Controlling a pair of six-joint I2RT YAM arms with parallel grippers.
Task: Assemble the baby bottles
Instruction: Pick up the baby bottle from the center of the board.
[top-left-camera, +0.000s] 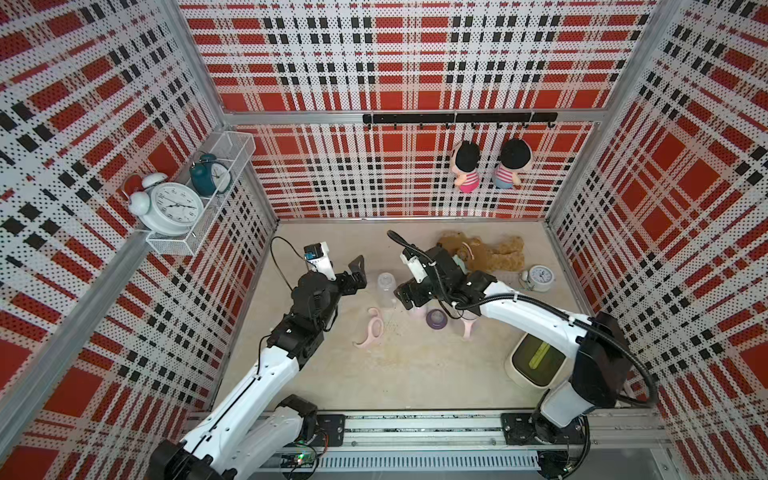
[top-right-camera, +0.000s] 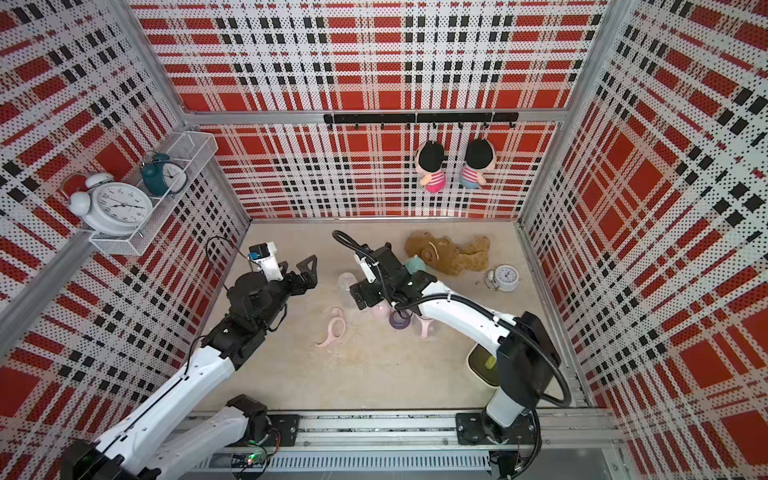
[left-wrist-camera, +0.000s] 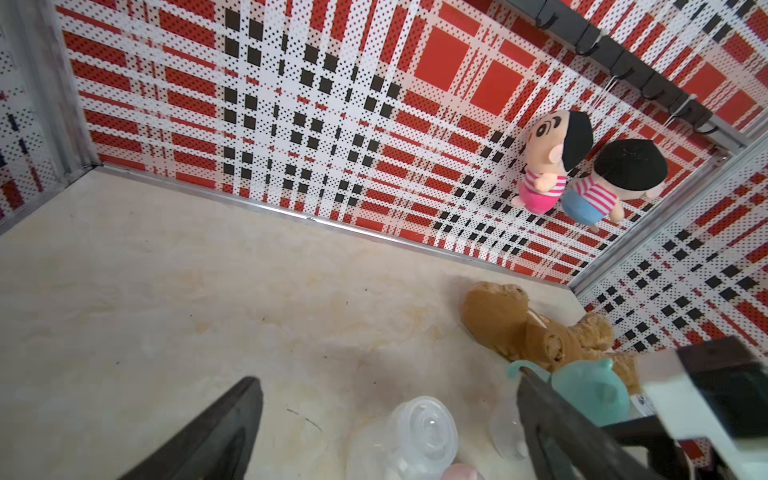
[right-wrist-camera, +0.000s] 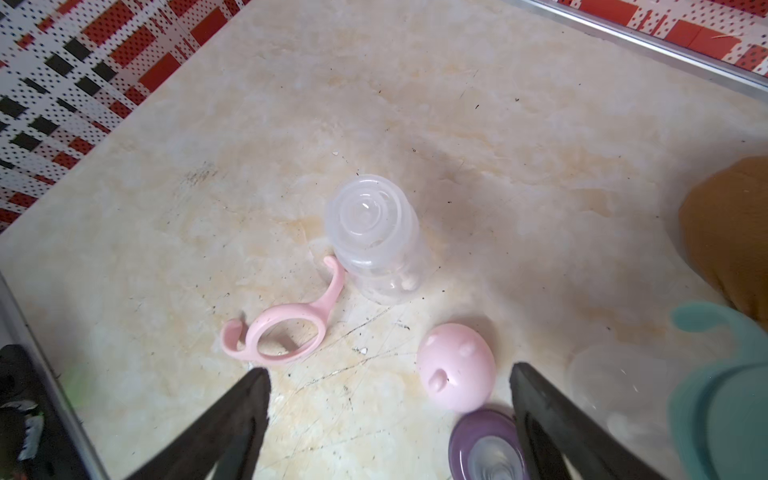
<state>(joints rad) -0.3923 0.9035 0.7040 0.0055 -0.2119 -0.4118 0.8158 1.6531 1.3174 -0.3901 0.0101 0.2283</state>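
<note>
Purple collar (right-wrist-camera: 486, 449): was cut off by the right wrist picture's edge, partly behind the right tool (right-wrist-camera: 388, 371).
Teal cap (right-wrist-camera: 723, 399): was blurred and cut off there too.
Pink cap (left-wrist-camera: 459, 473): showed only a sliver in the left wrist view.
Teddy bear (top-left-camera: 503, 253): left part was hidden by the right arm (top-left-camera: 519, 307).

Beige tabletop (top-left-camera: 395, 374) carries clear bottle (right-wrist-camera: 374, 241), pink handle ring (right-wrist-camera: 282, 328), teddy (top-left-camera: 494, 255).

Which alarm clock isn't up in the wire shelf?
The small white alarm clock on the beige tabletop near the brown teddy bear; the big white clock and the teal clock sit in the wire shelf.
</note>
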